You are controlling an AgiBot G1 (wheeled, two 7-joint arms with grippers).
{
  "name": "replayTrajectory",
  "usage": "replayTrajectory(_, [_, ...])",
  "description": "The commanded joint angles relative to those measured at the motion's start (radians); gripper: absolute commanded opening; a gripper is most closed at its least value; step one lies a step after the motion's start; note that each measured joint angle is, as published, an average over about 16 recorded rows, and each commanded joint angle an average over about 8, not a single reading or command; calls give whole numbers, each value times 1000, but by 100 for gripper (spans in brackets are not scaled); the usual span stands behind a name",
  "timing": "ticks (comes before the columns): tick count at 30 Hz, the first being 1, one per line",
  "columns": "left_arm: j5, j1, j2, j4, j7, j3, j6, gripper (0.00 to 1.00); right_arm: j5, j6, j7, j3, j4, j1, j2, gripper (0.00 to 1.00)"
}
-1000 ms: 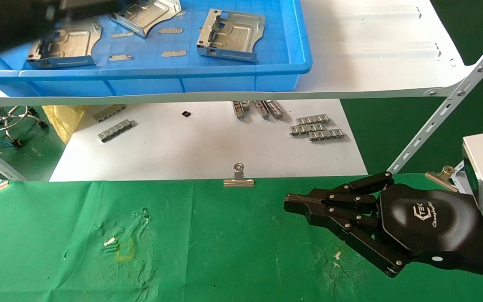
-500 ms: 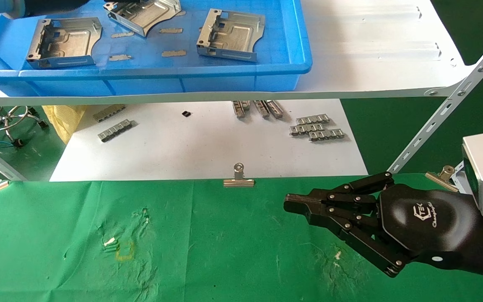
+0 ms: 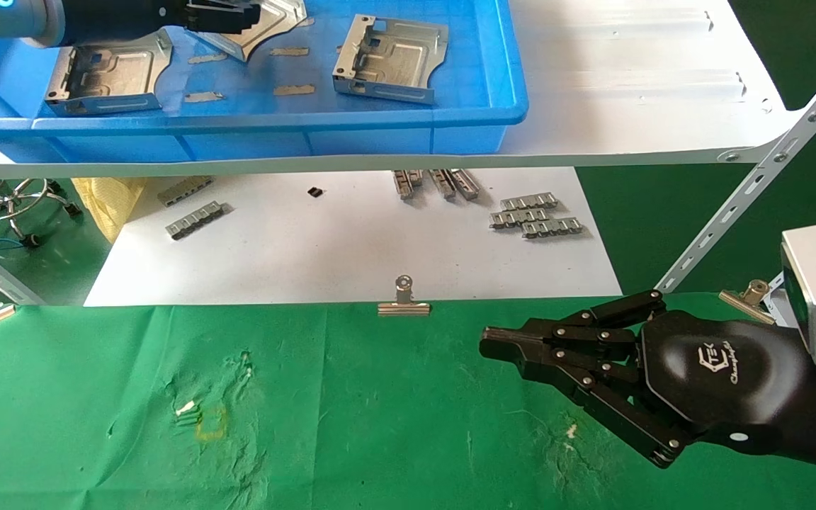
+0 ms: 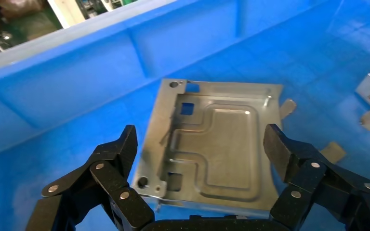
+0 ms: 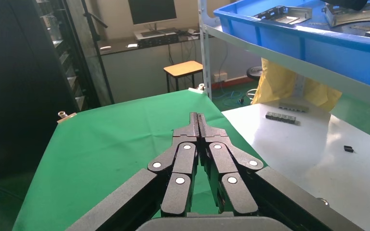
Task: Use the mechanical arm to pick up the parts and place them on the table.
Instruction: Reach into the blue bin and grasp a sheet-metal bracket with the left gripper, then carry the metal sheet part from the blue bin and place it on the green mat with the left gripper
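Note:
Three silver parts lie in the blue tray [image 3: 309,120]: one at the left [image 3: 107,71], one at the right [image 3: 390,60], one at the back [image 3: 270,21]. My left gripper [image 3: 220,15] is open over the back part. In the left wrist view, its fingers [image 4: 118,154] stand on either side of that part [image 4: 217,144] without touching it; the left gripper [image 4: 202,142] holds nothing. My right gripper [image 3: 486,340] is shut and empty, high over the green table [image 3: 380,425]. In the right wrist view [image 5: 197,118] its fingertips are pressed together.
The tray stands on a white shelf [image 3: 627,106] with a slanted metal brace [image 3: 755,184] at the right. Below it, a white board [image 3: 351,248] carries grey ribbed strips [image 3: 535,216]. A binder clip [image 3: 403,301] sits at the cloth's far edge.
My left arm has reached further right into the tray, and its gripper now sits over the back part. The right arm has not moved.

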Motion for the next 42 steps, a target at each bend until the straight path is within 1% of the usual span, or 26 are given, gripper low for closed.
replayTrajectory(1, [10,-1,3,-1,2,7,-12,0,0,0,0,0,0,0,0,0])
replayTrajectory(14, [39,2,7,-10,27,27,-49,0,0,0,0,0,0,0,0,0])
replayTrajectory(15, [39,3,7,-10,29,27,-52,0,0,0,0,0,0,0,0,1])
replayTrajectory(16, [39,4,7,-10,30,27,-54,0,0,0,0,0,0,0,0,6])
replayTrajectory(17, [38,4,7,-10,31,27,-56,0,0,0,0,0,0,0,0,15])
replayTrajectory(22, [35,6,6,-8,33,25,-66,0,0,0,0,0,0,0,0,77])
replayTrajectory(23, [35,7,5,-8,33,24,-68,0,0,0,0,0,0,0,0,88])
replayTrajectory(24, [34,7,4,-8,33,23,-70,0,0,0,0,0,0,0,0,96])
replayTrajectory(25, [33,7,3,-8,33,23,-72,0,0,0,0,0,0,0,0,100])
replayTrajectory(35, [17,-1,-8,-12,31,12,-73,0,0,0,0,0,0,0,0,100])
replayTrajectory(42, [-16,-28,-24,-32,45,-11,-35,0,0,0,0,0,0,0,0,100])
